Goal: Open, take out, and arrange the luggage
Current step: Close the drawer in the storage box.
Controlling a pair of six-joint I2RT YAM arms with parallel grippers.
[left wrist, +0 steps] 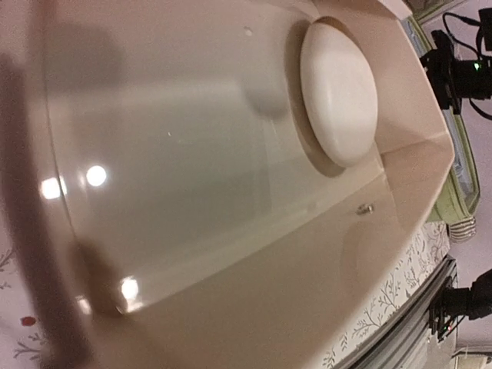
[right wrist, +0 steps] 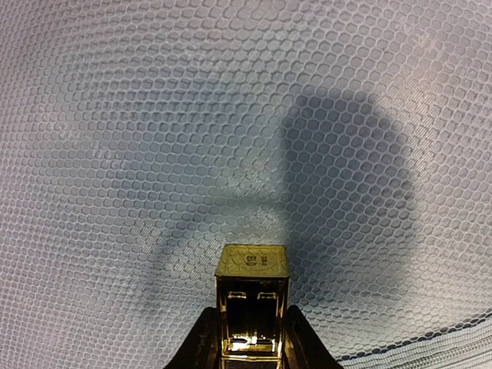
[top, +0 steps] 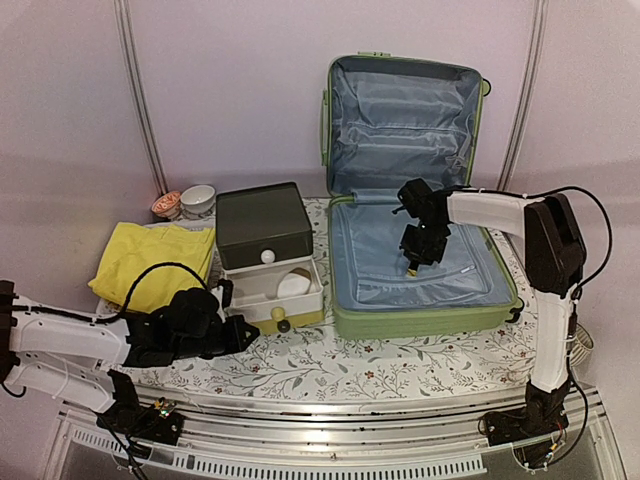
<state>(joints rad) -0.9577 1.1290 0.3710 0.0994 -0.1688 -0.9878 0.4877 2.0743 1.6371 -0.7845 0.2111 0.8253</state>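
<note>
A large light-green suitcase [top: 420,322] lies open at the back right of a floral-covered table [top: 400,370], its lid standing upright against the wall and its pale blue mesh lining exposed. The right gripper [top: 412,262] hangs over the lower half, its fingers [right wrist: 304,342] closed tight on a small golden, square-capped bottle [right wrist: 251,296]. The left gripper [top: 240,330] sits at the pulled-out drawer [top: 300,318] of a dark-lidded box [top: 263,222], where a white oval object [left wrist: 338,92] lies; how far its jaws are parted cannot be told.
</note>
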